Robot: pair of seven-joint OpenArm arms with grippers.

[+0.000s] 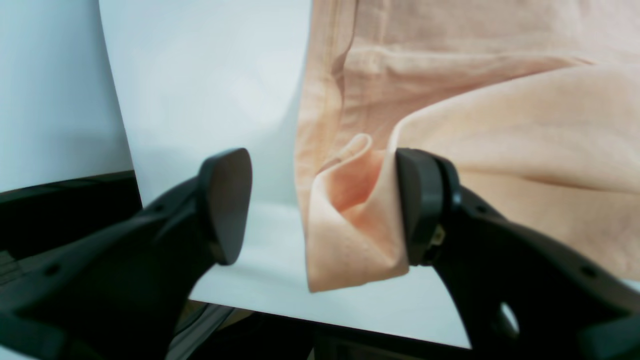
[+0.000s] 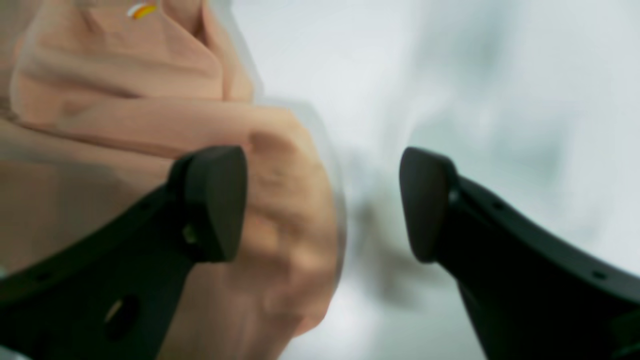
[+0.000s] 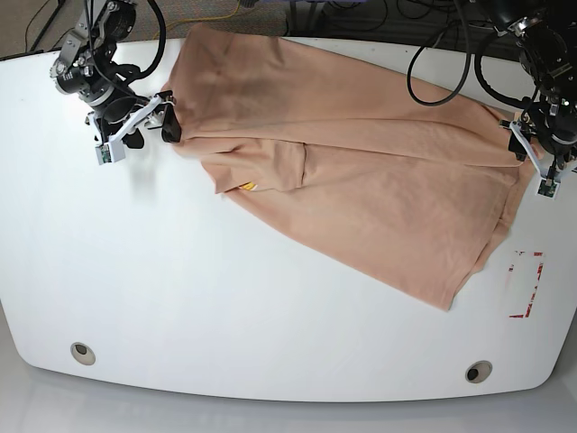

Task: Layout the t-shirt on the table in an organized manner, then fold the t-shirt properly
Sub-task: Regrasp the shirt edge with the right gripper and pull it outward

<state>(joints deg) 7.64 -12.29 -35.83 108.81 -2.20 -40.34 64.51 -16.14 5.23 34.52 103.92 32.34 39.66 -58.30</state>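
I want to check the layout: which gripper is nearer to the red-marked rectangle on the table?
Left. The left gripper is at the t-shirt's edge, just above the red-marked rectangle. The right gripper is at the t-shirt's opposite edge, far across the table.

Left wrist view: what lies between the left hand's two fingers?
A puckered corner of the t-shirt against one finger, then bare table; left hand open.

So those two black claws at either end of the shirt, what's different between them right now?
The left gripper has a bunched corner of the t-shirt between its fingers, cloth touching one finger. The right gripper shows cloth behind one finger only, and mostly bare table in its gap. The left wrist view is sharp, the right wrist view is blurred. Both stand open at the shirt's edge, neither clamping it.
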